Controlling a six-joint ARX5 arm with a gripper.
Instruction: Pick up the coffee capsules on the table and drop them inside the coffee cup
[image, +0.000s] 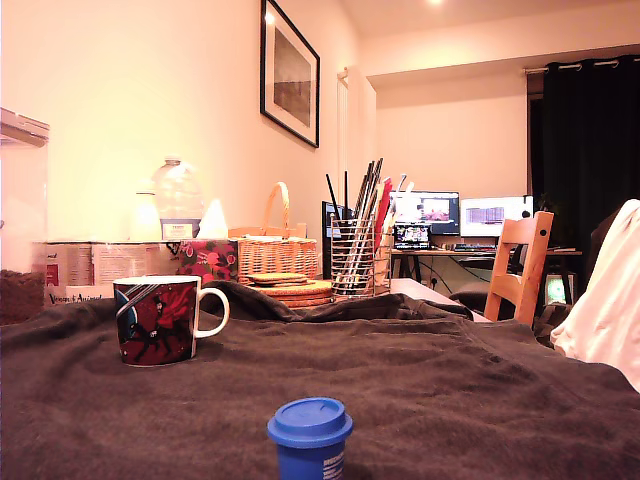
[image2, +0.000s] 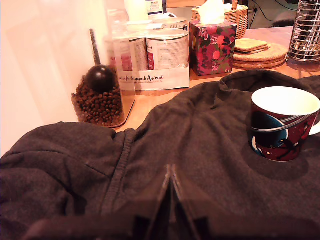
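Note:
The coffee cup (image: 155, 320), a mug with red, blue and black pictures and a white handle, stands upright on the dark fuzzy cloth of the table (image: 450, 380) at the exterior view's left. A bright blue coffee capsule (image: 310, 437) sits wide end up at the front edge of that view, well apart from the mug. The arm does not appear in the exterior view. In the wrist view my gripper (image2: 170, 172) hangs over the cloth (image2: 200, 130) with its two fingers pressed together and nothing visible between them. There the coffee cup (image2: 282, 125) stands ahead and to one side, its inside visible.
Behind the cloth stand a floral tissue box (image2: 211, 46), labelled cans (image2: 167, 47), a clear jar of brown pellets (image2: 102, 95), stacked cork coasters (image2: 257, 50), a wicker basket (image: 270, 250) and a wire-mesh utensil holder (image: 355, 260). A wooden chair (image: 520, 265) and white fabric (image: 610, 300) are at the exterior view's right.

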